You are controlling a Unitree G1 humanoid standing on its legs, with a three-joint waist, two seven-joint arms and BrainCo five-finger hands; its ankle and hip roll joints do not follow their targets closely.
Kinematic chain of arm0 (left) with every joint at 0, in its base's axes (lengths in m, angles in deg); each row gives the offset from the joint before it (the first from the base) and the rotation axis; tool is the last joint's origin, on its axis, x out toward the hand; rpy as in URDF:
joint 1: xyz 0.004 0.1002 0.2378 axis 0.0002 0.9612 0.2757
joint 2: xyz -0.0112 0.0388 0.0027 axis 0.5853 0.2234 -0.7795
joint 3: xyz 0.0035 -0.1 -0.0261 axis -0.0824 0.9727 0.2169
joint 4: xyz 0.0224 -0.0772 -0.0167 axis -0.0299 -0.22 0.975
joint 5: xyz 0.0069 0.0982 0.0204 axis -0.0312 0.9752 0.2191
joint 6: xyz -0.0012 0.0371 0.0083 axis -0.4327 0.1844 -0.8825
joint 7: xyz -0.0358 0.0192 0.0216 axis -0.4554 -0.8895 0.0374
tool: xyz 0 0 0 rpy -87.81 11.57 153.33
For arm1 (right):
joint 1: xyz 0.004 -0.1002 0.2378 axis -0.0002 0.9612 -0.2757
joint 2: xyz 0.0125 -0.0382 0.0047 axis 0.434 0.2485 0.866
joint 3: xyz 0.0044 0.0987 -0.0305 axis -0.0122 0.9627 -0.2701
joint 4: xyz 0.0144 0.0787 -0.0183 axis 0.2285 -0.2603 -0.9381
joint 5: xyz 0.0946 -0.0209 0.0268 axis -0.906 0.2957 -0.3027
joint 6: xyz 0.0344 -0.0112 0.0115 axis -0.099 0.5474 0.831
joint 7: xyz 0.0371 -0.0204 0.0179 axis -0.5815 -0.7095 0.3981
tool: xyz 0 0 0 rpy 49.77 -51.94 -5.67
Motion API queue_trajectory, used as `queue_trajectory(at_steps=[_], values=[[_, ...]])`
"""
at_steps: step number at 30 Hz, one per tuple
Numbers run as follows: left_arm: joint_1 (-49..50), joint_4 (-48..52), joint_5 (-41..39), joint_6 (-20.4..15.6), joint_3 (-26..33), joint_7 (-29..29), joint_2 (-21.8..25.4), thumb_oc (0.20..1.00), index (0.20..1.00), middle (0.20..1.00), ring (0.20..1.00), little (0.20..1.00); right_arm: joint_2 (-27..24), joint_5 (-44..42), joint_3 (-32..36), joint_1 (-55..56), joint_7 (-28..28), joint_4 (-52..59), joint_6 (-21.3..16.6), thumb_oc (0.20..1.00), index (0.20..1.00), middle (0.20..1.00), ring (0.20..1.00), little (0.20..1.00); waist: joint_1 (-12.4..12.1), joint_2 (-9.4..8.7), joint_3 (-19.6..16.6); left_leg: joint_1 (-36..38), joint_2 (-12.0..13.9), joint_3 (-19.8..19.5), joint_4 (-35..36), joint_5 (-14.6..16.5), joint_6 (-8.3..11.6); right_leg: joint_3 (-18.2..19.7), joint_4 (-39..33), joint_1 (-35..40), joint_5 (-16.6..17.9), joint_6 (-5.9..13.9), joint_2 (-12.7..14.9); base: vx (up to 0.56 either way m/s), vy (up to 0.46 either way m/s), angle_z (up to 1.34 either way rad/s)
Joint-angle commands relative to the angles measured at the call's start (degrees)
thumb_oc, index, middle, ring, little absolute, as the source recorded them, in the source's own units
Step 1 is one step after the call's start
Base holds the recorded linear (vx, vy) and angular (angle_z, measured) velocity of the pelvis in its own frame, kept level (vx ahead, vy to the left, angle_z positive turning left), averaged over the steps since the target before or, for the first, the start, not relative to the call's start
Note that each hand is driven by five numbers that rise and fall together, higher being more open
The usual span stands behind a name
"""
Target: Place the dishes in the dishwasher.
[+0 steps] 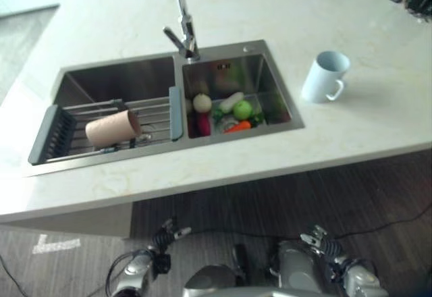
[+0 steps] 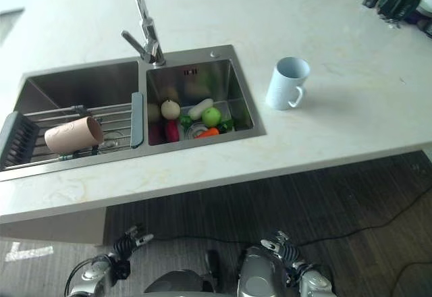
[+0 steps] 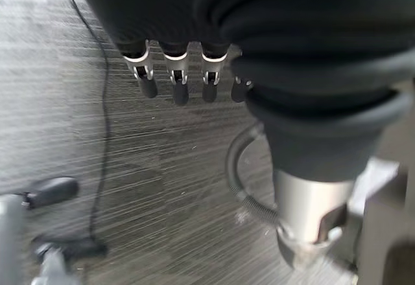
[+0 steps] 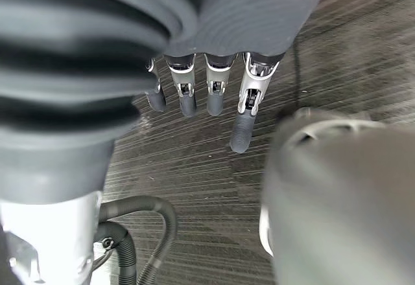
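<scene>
1. The pale blue ceramic mug stood upright on the cream stone counter, well to the right of the double steel sink, its handle turned toward the counter's front edge.
2. The beige cylindrical cup lay on its side on the grey roll-up drying rack spanning the left basin, its long axis running left to right, open mouth toward the rack's right end as far as I could tell.
3. The right basin held a heap of vegetables, round and long ones in white, green, orange and red, below the chrome tap.
4. Both hands hung low, down beneath the counter's front edge and well apart from every dish. The left hand sat below the sink; the right hand sat below the mug's side.
5. Each hand's fingers pointed loosely at the dark wood-grain floor, relaxed and holding nothing; the right hand's fingers looked the same.
6. By my reckoning the mug lay up and ahead of the right hand, the nearer one, while the cup suited the left.
</scene>
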State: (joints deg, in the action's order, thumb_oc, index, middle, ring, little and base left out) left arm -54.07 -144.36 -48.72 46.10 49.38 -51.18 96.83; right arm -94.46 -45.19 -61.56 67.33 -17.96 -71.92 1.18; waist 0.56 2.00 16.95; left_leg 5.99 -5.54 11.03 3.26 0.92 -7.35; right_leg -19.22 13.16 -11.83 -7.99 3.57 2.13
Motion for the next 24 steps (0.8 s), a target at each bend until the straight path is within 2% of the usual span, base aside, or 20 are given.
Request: queue_trajectory(at_steps=[1,3,8,17,19,20,21,23,24], values=[[1.1,1.9,-1.2,-1.4,1.2,-0.2,0.6,1.0,1.0,1.0,1.0,1.0,-0.4,-1.3,1.3,-3.3,1.0,-0.4,-0.9,1.0,1.0,1.0,1.0,1.0,-1.7,-0.93,-0.9,-0.3,5.4,-3.5,0.2,3.1,5.4,2.7,-6.5,11.5,5.7,5.3,6.0,0.12,-0.018,0.37],[1.2,1.3,-1.1,-1.1,1.3,-1.1,0.2,1.0,1.0,1.0,1.0,1.0,-0.2,-1.6,1.4,-3.6,0.9,-2.0,-1.5,1.0,1.0,1.0,1.0,1.0,-1.9,-1.03,-2.0,-0.6,5.5,-2.6,0.9,2.0,5.45,1.8,-8.8,12.6,6.8,4.96,6.1,0.07,-0.023,0.56],[1.7,-0.1,0.7,-0.9,0.2,-1.1,0.0,1.0,1.0,1.0,1.0,1.0,0.1,-1.8,1.3,-3.0,-0.2,-1.5,-1.9,1.0,1.0,1.0,1.0,1.0,-1.2,-1.43,-3.4,0.0,5.6,-3.2,1.2,2.4,5.73,3.2,-10.2,15.5,4.7,3.93,4.5,0.12,-0.083,-0.12],[2.4,-0.6,1.3,-0.9,-0.6,-0.3,-0.3,1.0,1.0,1.0,1.0,1.0,-0.4,-2.0,1.1,-2.1,-0.9,-0.8,-0.9,1.0,1.0,1.0,1.0,1.0,-0.5,-1.57,-3.7,0.8,6.1,-3.6,1.3,2.7,6.62,3.5,-12.3,18.0,3.5,2.8,3.2,0.04,-0.068,-0.04],[1.7,-1.7,2.5,-0.9,-1.0,-0.1,-0.2,1.0,1.0,1.0,1.0,1.0,-0.4,-1.9,1.5,-1.7,-0.8,-1.6,-1.2,1.0,1.0,1.0,1.0,1.0,0.3,-1.81,-3.7,0.4,6.0,-2.7,-1.2,3.9,6.5,3.9,-11.8,18.0,2.8,2.29,3.1,0.0,-0.031,-0.01],[1.4,-1.9,2.7,-0.9,-1.2,-0.4,-0.1,1.0,1.0,1.0,1.0,1.0,-0.7,-1.6,1.6,-1.6,-1.3,-1.8,-1.7,1.0,1.0,1.0,1.0,1.0,0.7,-2.23,-3.3,-0.9,5.6,-2.0,-7.0,6.3,6.17,4.5,-11.0,17.6,2.7,1.85,3.8,-0.11,0.154,0.08],[0.9,-1.0,1.8,-0.3,-1.7,-0.7,0.0,1.0,1.0,1.0,1.0,1.0,-2.3,-2.6,1.2,-2.2,-2.7,-1.0,-2.0,1.0,1.0,1.0,1.0,1.0,0.0,-2.88,-1.4,-5.5,5.6,-5.3,-16.0,8.0,6.41,6.2,-9.1,17.1,2.7,0.76,4.4,-0.14,0.275,0.08],[0.3,-1.0,0.5,0.0,-2.3,-1.4,0.2,1.0,1.0,1.0,1.0,1.0,-3.5,-4.3,1.7,-3.2,-2.9,-1.5,-2.6,1.0,1.0,1.0,1.0,1.0,0.5,-2.47,-0.5,-6.3,8.9,-4.7,-14.1,5.6,7.75,6.2,-6.9,16.1,1.7,0.43,4.6,-0.11,0.391,-0.01],[0.1,-1.4,0.3,-0.1,-2.5,-1.8,0.1,1.0,1.0,1.0,1.0,1.0,-4.1,-5.1,2.2,-3.2,-3.0,-1.4,-2.7,1.0,1.0,1.0,1.0,1.0,0.8,-2.09,-0.1,-7.2,11.2,-4.7,-13.3,2.6,9.12,6.4,-6.3,16.1,1.2,0.4,4.7,-0.06,0.536,-0.04]])
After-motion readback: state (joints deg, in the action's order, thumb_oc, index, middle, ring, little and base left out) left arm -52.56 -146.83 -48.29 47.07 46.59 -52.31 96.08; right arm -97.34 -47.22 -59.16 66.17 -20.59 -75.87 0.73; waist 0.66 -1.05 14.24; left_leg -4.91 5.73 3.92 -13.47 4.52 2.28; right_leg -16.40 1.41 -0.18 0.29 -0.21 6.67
